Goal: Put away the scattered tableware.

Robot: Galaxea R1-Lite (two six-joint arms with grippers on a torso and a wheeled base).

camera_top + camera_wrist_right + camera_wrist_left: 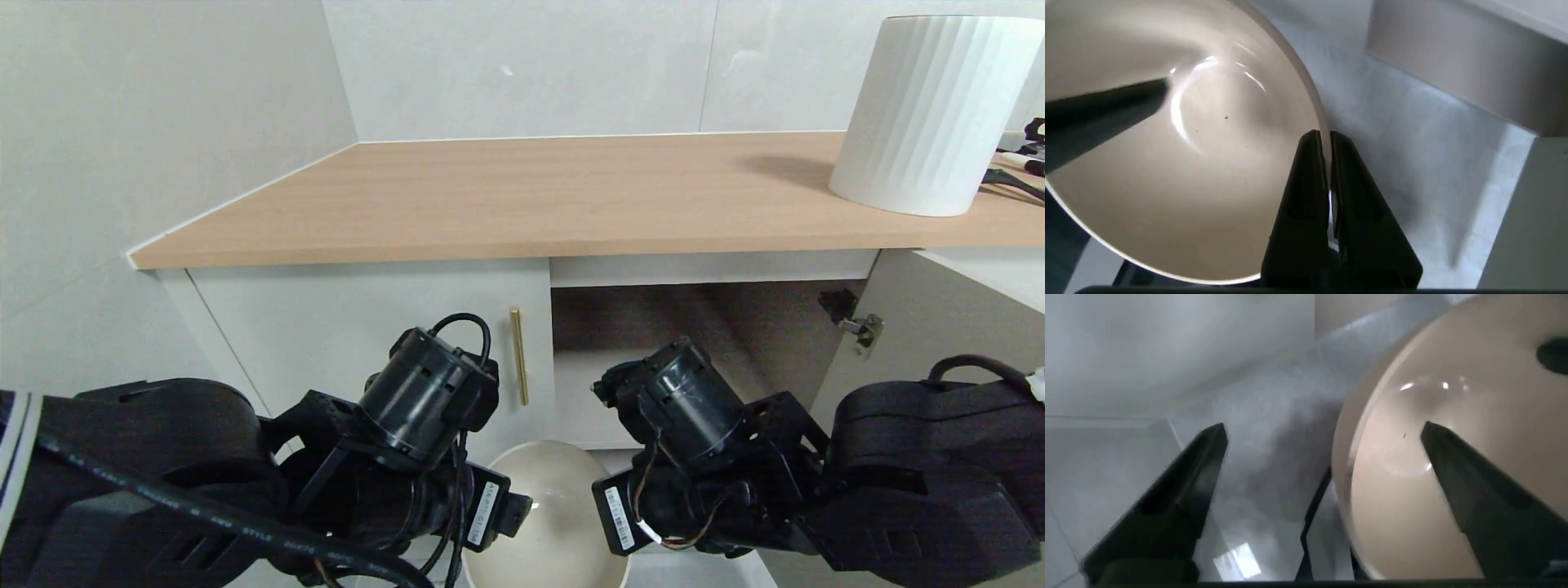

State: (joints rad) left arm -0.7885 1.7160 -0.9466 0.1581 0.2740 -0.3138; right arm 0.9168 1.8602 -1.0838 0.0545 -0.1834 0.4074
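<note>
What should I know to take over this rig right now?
Right claw: shut on the rim of the cream bowl.
Left claw: open, straddling the rim on the opposite side, not gripping.
The bowl is held low in front of the cabinet, which has its right door open.
Done: bowl grasped, cabinet open.
Left: set the bowl inside and release it.

glossy bowl (ceramic-looking), matt wood countertop
</note>
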